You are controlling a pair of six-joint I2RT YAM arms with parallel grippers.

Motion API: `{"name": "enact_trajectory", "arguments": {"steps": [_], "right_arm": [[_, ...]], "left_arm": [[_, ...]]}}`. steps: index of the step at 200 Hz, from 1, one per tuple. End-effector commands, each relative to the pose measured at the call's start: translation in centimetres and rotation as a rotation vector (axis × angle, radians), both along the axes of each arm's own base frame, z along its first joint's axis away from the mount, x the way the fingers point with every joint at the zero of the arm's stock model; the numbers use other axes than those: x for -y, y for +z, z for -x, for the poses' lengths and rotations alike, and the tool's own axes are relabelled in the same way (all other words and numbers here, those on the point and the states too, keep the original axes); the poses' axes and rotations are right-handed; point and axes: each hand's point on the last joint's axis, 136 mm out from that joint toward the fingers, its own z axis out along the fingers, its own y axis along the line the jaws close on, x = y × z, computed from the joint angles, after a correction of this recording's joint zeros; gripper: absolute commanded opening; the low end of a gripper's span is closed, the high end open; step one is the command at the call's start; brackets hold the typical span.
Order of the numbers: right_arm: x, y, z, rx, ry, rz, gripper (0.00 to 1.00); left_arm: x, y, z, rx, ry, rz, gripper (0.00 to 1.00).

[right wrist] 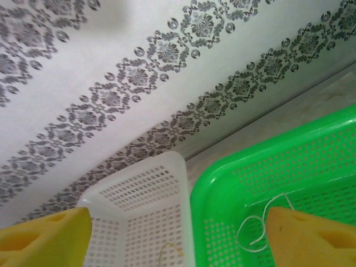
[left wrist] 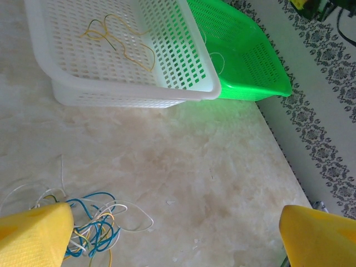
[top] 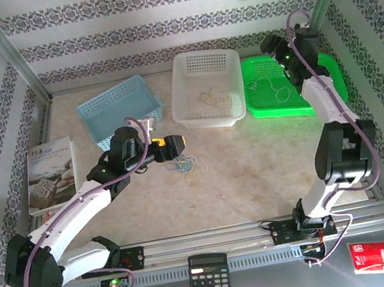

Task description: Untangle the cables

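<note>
A small tangle of blue, yellowish and whitish cables [top: 184, 164] lies on the table; in the left wrist view the tangle [left wrist: 92, 225] sits beside my left finger, not between the jaws. My left gripper [top: 176, 146] [left wrist: 175, 239] hovers well above it, open and empty. Loose yellowish cables [top: 212, 97] [left wrist: 119, 36] lie in the white basket [top: 191, 118] [left wrist: 128, 94]. A whitish cable [top: 275, 89] [right wrist: 256, 228] rests in the green basket [top: 333, 83] [right wrist: 222, 183]. My right gripper [top: 276, 48] [right wrist: 178, 239] hangs open over that basket's far left corner, holding nothing.
A blue basket [top: 118, 110] stands at the back left. A book [top: 51, 174] lies at the left edge. A calculator [top: 210, 280] and a red packet [top: 381, 257] sit in front of the arm rail. Patterned walls close in the table.
</note>
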Motion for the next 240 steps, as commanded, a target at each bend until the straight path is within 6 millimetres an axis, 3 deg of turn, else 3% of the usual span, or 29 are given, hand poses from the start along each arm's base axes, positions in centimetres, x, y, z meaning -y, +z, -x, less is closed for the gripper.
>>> {"name": "enact_trajectory", "arguments": {"steps": [1, 29, 66, 86, 103, 134, 150, 192, 240], "right_arm": [[-1.9, 4.0, 2.1, 0.113, 0.053, 0.021, 0.98], [-3.7, 5.1, 4.5, 0.166, 0.087, -0.032, 0.98], [-7.9, 4.2, 7.9, 0.184, 0.216, -0.146, 0.98], [-11.6, 1.8, 10.3, 0.133, 0.313, -0.162, 0.92], [-16.0, -0.9, 12.8, 0.067, 0.421, -0.152, 0.84], [-23.8, -8.1, 18.2, -0.11, 0.602, -0.085, 0.73], [-26.6, -11.4, 20.9, -0.184, 0.659, -0.054, 0.7], [-30.7, -16.4, 26.6, -0.287, 0.751, 0.054, 0.6], [-32.7, -20.1, 28.6, -0.392, 0.791, 0.105, 0.44]], "left_arm": [[0.1, 0.7, 0.3, 0.011, 0.007, 0.011, 1.0], [-0.4, 0.5, 0.4, 0.006, 0.021, -0.003, 1.0], [-1.0, -0.3, 0.8, -0.017, 0.052, -0.009, 1.0], [-1.5, -1.1, 1.0, -0.04, 0.071, -0.009, 1.0], [-1.9, -1.7, 1.3, -0.058, 0.09, -0.009, 1.0], [-2.9, -2.5, 1.6, -0.081, 0.142, -0.016, 1.0], [-3.6, -2.8, 1.6, -0.086, 0.174, -0.025, 1.0], [-5.5, -2.9, 1.6, -0.081, 0.255, -0.049, 1.0], [-6.6, -2.9, 1.2, -0.071, 0.291, -0.072, 1.0]]}}
